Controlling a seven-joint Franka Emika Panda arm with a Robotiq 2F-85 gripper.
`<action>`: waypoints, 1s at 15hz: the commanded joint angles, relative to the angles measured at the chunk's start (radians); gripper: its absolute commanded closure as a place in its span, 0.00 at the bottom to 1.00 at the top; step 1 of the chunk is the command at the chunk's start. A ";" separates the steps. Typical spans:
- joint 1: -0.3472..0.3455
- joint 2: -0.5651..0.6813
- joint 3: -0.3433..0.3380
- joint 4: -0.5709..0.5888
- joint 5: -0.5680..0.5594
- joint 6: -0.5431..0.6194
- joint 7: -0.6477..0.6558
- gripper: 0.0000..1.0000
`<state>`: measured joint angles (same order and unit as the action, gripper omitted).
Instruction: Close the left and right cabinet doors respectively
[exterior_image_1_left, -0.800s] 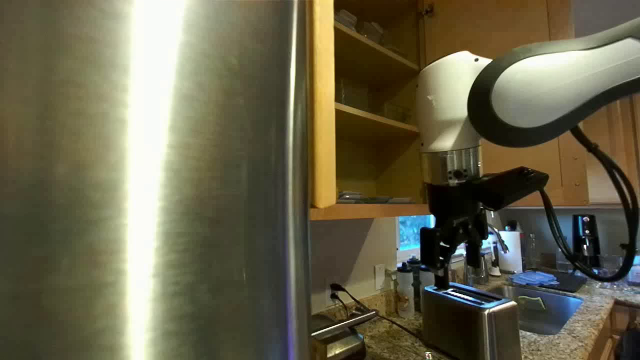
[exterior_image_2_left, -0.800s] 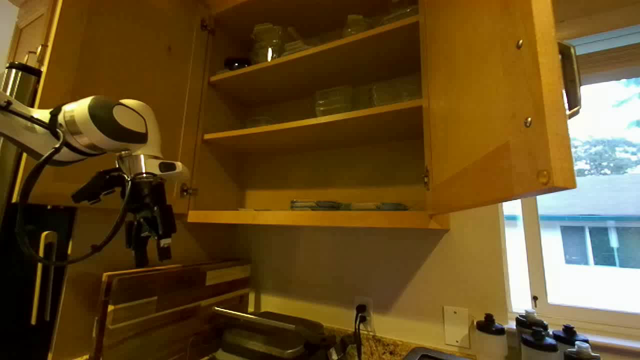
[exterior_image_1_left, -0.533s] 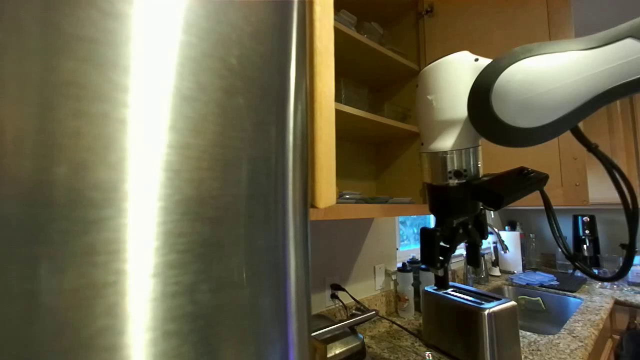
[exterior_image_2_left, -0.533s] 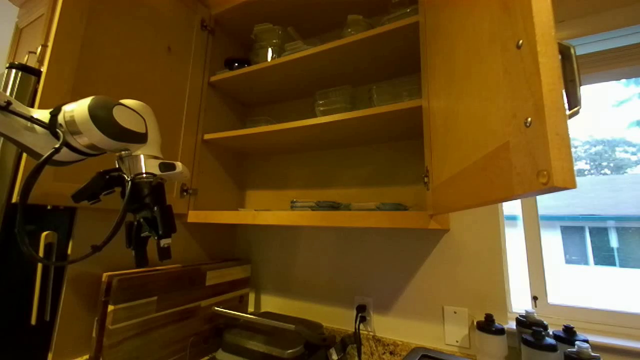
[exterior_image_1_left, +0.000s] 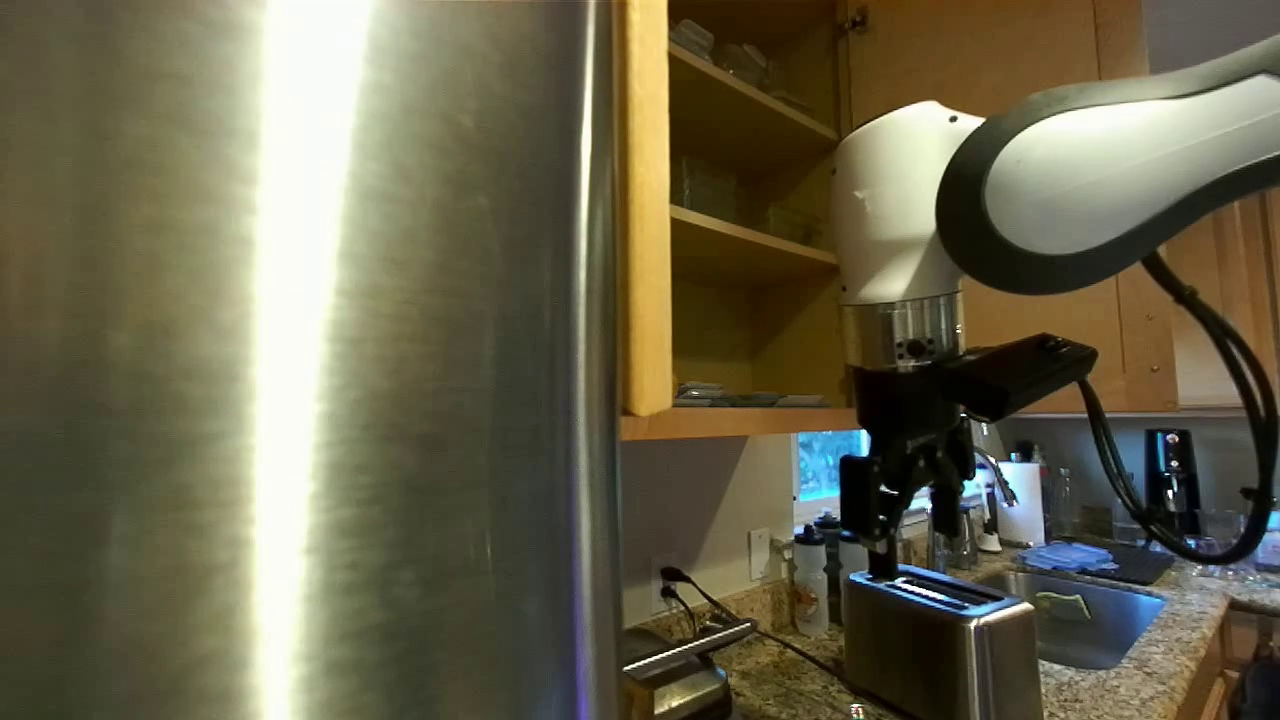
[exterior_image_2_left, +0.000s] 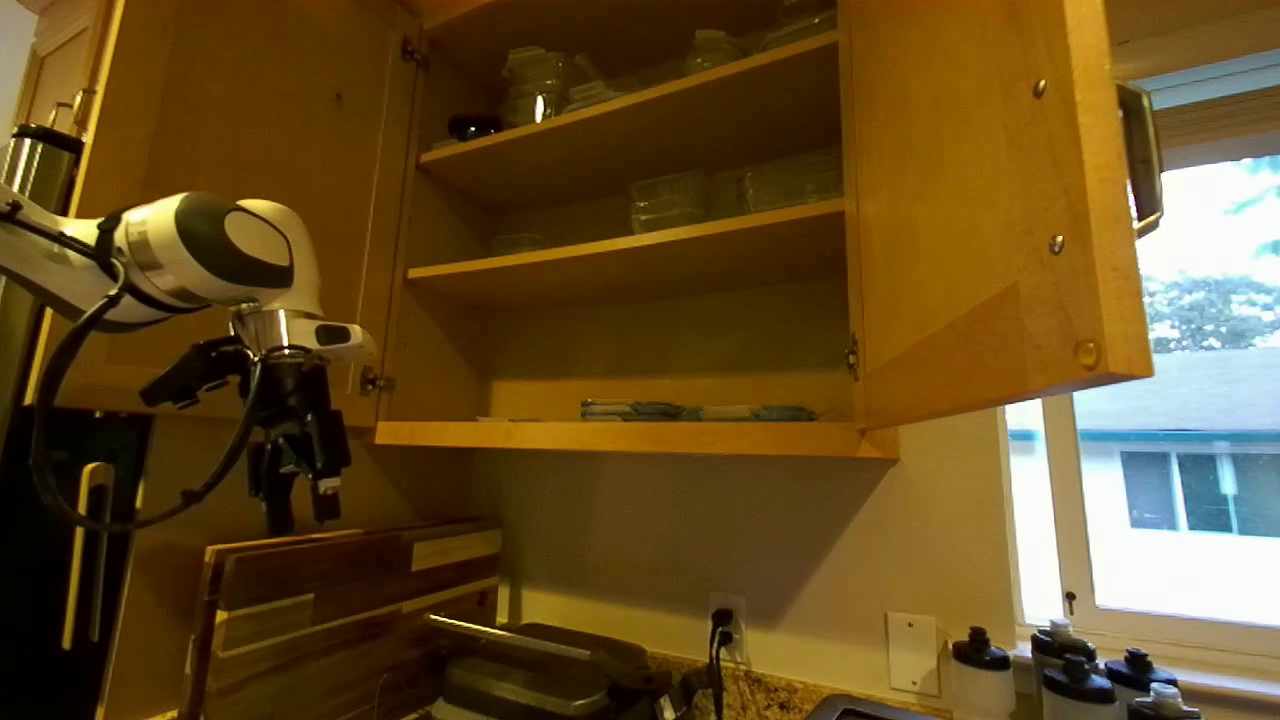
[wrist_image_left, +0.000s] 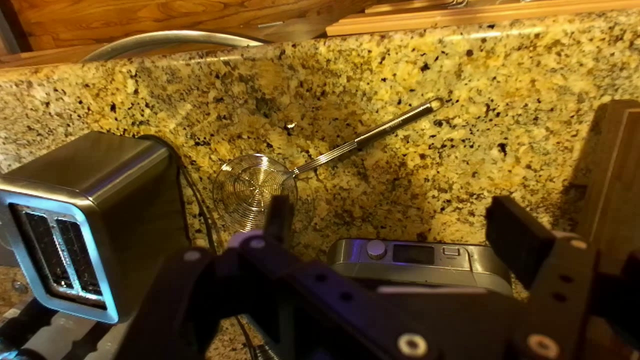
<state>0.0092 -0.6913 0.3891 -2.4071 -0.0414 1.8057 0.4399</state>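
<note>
The left cabinet door (exterior_image_2_left: 230, 130) stands wide open, its inner face showing behind my arm; its edge (exterior_image_1_left: 648, 210) also shows beside the fridge. The right cabinet door (exterior_image_2_left: 970, 200) stands open, its bar handle (exterior_image_2_left: 1140, 160) seen edge-on past the far side; its inner face (exterior_image_1_left: 980, 60) also shows behind the arm. My gripper (exterior_image_2_left: 302, 510) points down below the left door's bottom edge, apart from both doors. In an exterior view the gripper (exterior_image_1_left: 915, 540) appears above the toaster. In the wrist view the gripper (wrist_image_left: 390, 210) has its fingers wide apart with nothing between them.
The steel fridge (exterior_image_1_left: 430, 360) stands by the left door. A toaster (wrist_image_left: 130, 190), a wire skimmer (wrist_image_left: 325, 155) and a grey appliance (wrist_image_left: 420, 270) stand on the granite counter. Wooden boards (exterior_image_2_left: 350, 620) lean below the gripper. Bottles (exterior_image_2_left: 1080, 690) stand near the window.
My arm and gripper have stayed still. Both doors have stayed open in the same places.
</note>
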 joint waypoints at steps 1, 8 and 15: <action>0.080 0.020 -0.008 0.025 -0.009 0.005 -0.044 0.00; 0.250 0.010 -0.020 0.115 -0.005 -0.010 -0.282 0.00; 0.357 0.010 -0.045 0.203 0.020 0.084 -0.498 0.00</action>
<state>0.3140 -0.6785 0.3724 -2.2238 -0.0373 1.8345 0.0241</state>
